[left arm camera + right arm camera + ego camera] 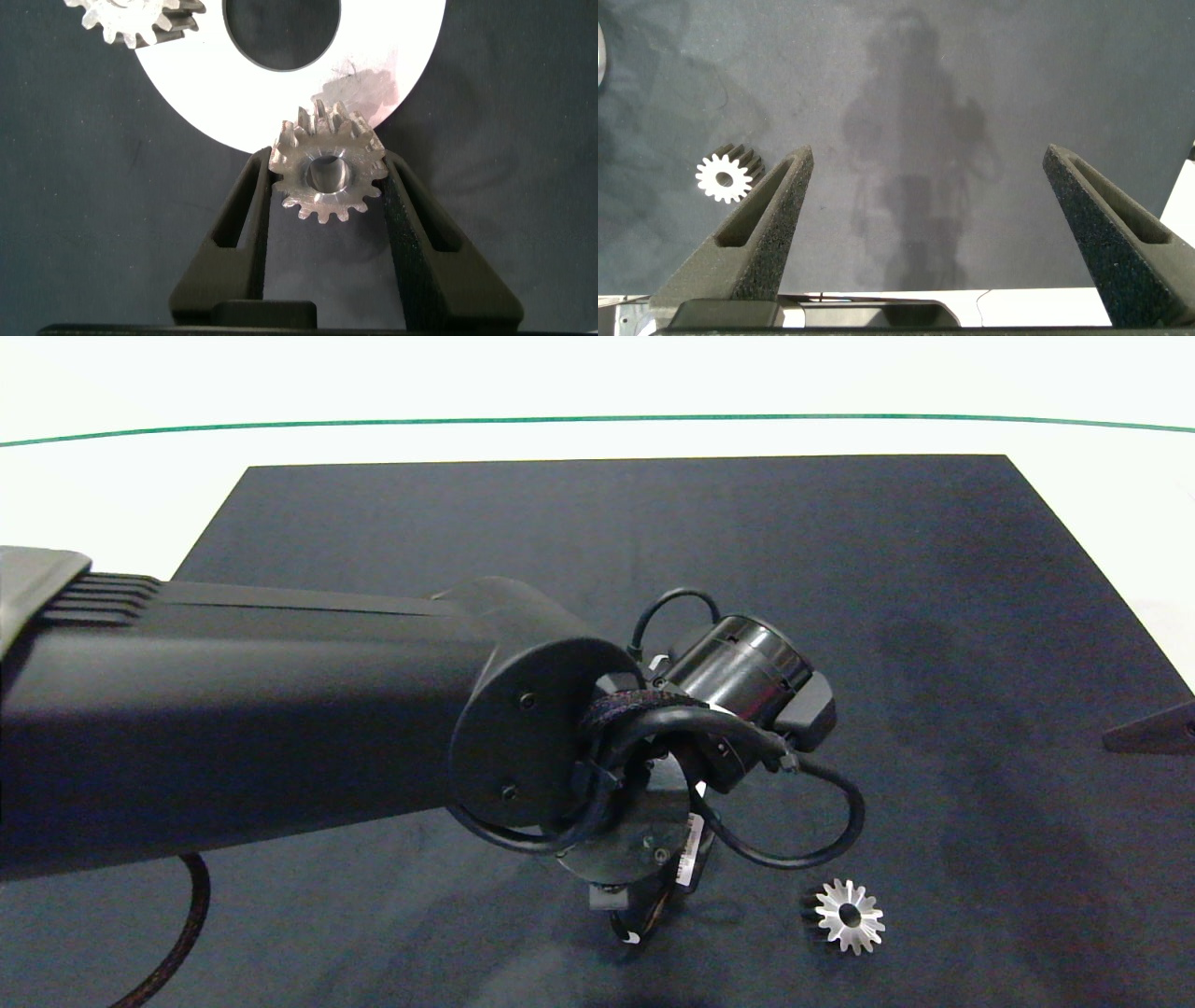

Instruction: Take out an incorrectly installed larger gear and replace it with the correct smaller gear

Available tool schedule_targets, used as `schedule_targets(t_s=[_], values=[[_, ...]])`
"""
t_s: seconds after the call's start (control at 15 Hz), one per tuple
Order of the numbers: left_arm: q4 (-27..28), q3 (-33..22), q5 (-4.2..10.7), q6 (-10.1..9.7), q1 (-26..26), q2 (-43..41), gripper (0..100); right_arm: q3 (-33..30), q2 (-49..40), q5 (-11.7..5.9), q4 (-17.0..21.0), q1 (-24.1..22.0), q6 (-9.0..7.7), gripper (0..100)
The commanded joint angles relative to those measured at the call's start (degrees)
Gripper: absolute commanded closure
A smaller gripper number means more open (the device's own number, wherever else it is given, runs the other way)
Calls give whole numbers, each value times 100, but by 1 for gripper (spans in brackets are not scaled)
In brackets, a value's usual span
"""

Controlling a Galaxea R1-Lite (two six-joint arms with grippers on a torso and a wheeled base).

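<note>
- The smaller gear is pinched between the left gripper jaws, over the edge of a white ring plate.
- Another gear lies on the dark mat.
- The right gripper jaws are spread wide, holding nothing.

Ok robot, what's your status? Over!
Left gripper shut on small gear, at edge of white disc. Right gripper open, empty, over mat. Big gear lying on mat. Another gear sits on disc, apart.
</note>
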Motion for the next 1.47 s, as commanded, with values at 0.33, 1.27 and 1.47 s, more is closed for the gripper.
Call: schedule_targets(t_s=[0.33,1.27,1.47], values=[[-161,3,17,-8,-2,72,87,-4,6,-4,31,-59,0,0],[682,-15,26,-456,33,-711,0,31,6,49,31,-59,-44,0],[1842,-41,26,-869,490,-1589,0,101,-21,40,31,-59,-150,0]])
